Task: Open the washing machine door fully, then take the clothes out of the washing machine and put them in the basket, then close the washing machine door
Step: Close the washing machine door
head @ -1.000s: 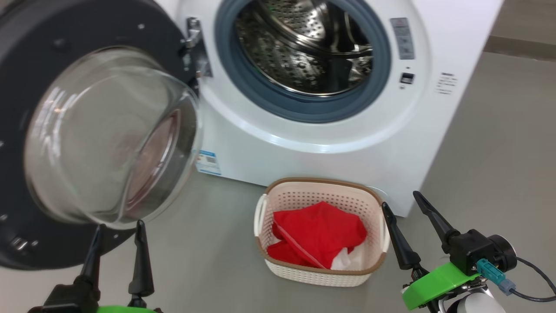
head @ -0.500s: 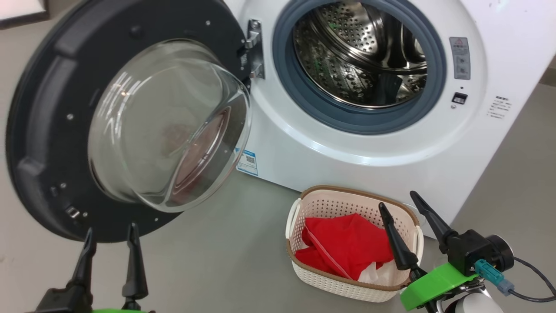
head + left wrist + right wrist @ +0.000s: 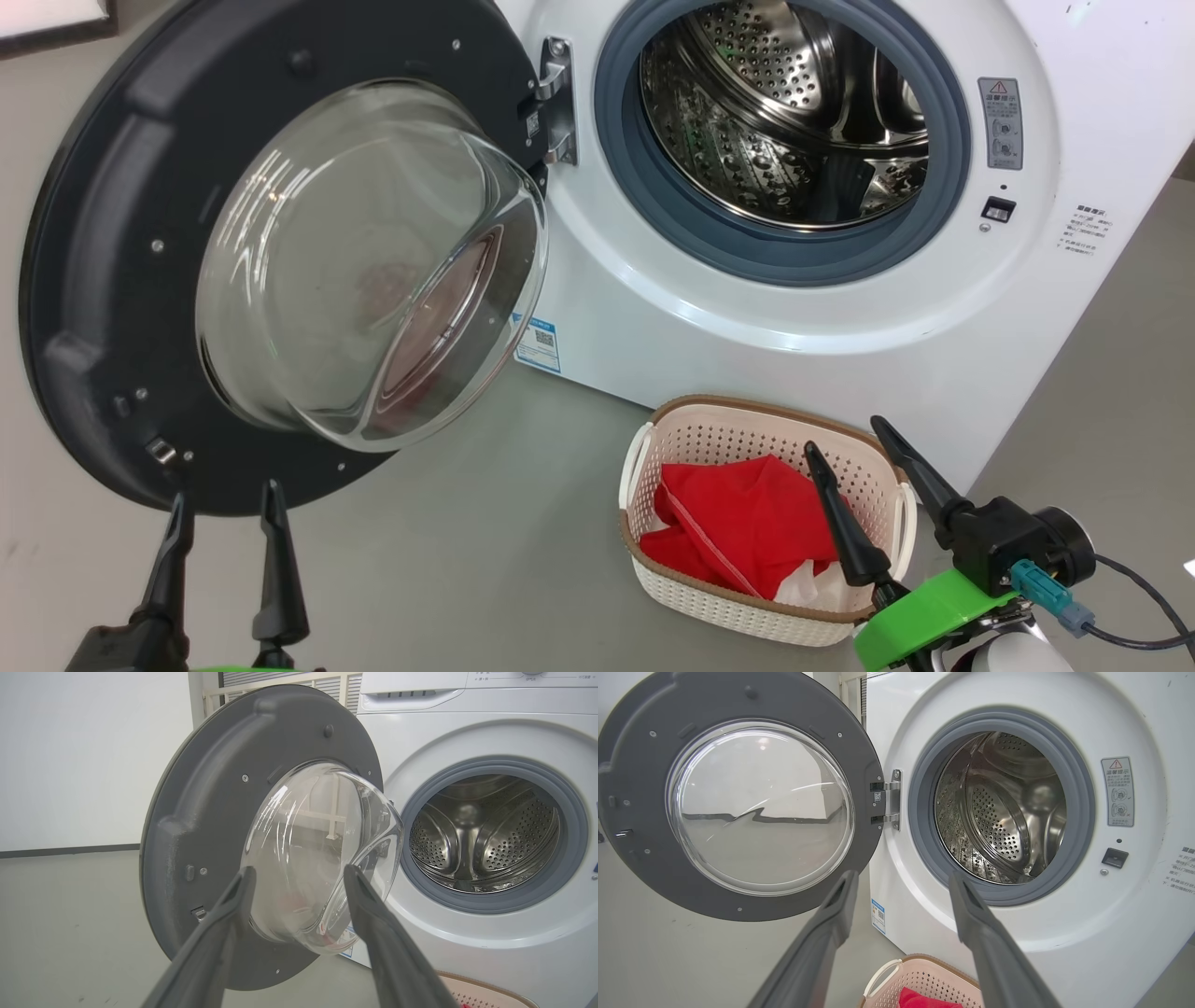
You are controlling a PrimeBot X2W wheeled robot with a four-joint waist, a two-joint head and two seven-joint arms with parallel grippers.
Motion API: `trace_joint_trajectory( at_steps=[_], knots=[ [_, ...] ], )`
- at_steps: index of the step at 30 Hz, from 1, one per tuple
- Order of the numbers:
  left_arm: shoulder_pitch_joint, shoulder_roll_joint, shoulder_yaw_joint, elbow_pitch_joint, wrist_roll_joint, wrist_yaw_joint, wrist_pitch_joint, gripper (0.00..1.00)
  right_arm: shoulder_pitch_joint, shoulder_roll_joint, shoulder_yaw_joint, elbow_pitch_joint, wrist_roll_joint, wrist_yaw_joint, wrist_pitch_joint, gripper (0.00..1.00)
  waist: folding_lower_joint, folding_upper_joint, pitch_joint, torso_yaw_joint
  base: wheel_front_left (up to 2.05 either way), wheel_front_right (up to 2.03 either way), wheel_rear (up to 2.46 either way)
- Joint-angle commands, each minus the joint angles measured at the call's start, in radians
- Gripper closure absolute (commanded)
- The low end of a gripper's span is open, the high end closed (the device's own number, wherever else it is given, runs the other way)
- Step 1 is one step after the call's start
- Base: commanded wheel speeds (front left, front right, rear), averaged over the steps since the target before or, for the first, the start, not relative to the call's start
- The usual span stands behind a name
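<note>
Dark grey plastic forms the inner face of the washing machine door (image 3: pixel 103 280), which stands swung wide open at the far left, hung on a metal hinge (image 3: pixel 555 103) at its right edge. Its clear glass bowl (image 3: pixel 373 261) bulges out from the middle. Just below the door's lower rim, the left gripper (image 3: pixel 224 493) hovers over the grey floor (image 3: pixel 467 560), its fingers (image 3: pixel 277 560) spread wide and holding nothing. In the left wrist view they point toward the glass bowl.

To the right, the white washing machine (image 3: pixel 747 317) shows its grey rubber seal (image 3: pixel 653 205) and perforated steel drum (image 3: pixel 794 121), whose shiny wall is open to view. A small blue sticker (image 3: pixel 539 343) sits low on the front panel.

The cream basket (image 3: pixel 747 408) stands on the floor just before the machine's lower right front. The red clothes (image 3: pixel 747 523), with a white patch, lie inside it. The right gripper (image 3: pixel 844 436) hangs above the basket's right end, its fingers (image 3: pixel 845 523) wide apart and empty.
</note>
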Motion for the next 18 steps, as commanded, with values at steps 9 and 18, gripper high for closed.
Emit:
trace_joint_trajectory(
  at_steps=[9, 18],
  knots=[
    [-0.057, 0.037, 0.054, -0.048, 0.013, 0.024, -0.03, 1.0, -0.042, -0.005, 0.014, -0.02, 0.009, 0.0, -0.006, 0.0, 0.0, 0.0, 0.009, 0.001, 0.0, 0.0, 0.0],
    [-0.228, 0.089, 0.134, -0.006, -0.013, 0.027, -0.062, 1.0, -0.044, -0.01, 0.011, -0.016, 0.004, 0.0, -0.006, 0.0, 0.0, 0.0, 0.019, -0.01, 0.0, 0.0, 0.0]
  ],
)
